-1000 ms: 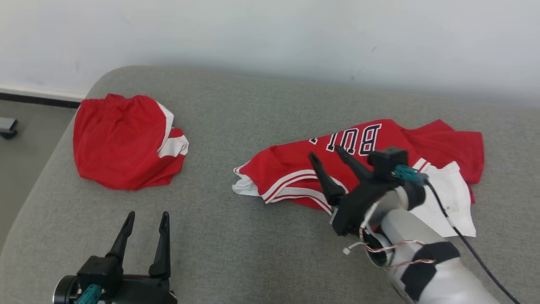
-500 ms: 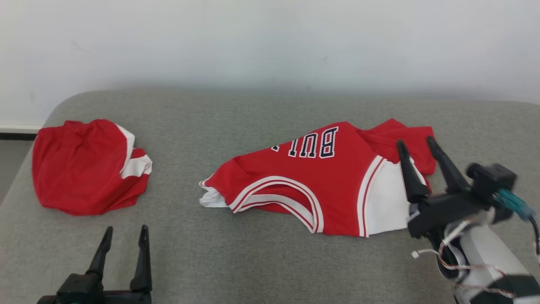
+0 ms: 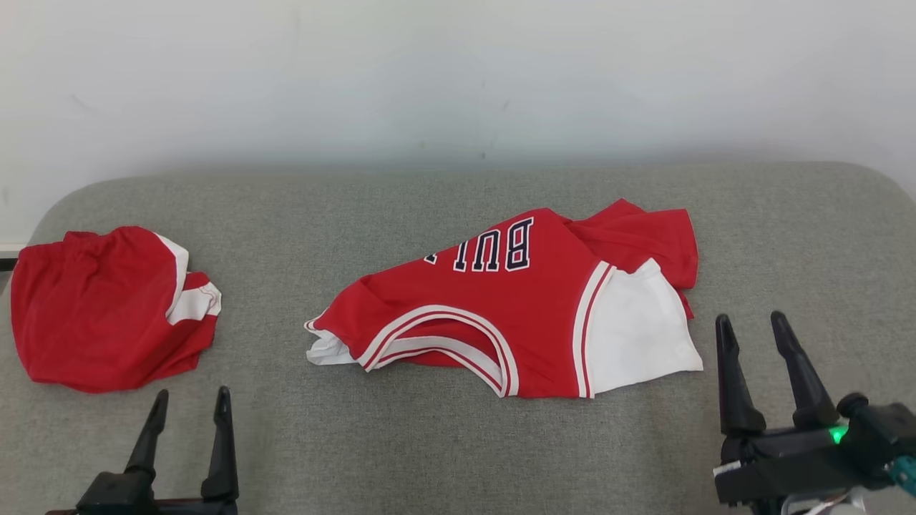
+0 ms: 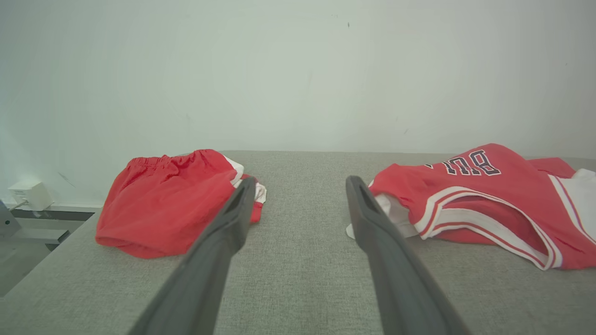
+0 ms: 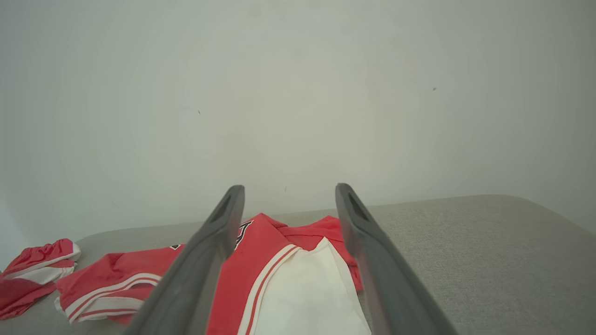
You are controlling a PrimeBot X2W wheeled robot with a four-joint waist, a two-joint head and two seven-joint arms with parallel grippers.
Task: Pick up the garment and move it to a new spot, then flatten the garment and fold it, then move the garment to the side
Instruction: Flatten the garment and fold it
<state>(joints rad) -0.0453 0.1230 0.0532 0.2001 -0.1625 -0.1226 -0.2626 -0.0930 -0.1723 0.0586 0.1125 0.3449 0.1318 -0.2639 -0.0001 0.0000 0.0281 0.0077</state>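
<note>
Grey cushion under a crumpled red jersey; left gripper and right gripper both splayed wide, empty, off the cloth.

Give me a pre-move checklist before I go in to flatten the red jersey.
1. Left end effector open, holding nothing: ok.
2. Right end effector open, holding nothing: ok.
3. Jersey untouched by both end effectors: ok.
4. Jersey lying flat: not ok; wrinkled, with red cloth bunched at its far edge.
5. Jersey apart from shorts: ok; grey cushion shows between them.
6. Layers underneath the jersey straight: cannot tell.
</note>
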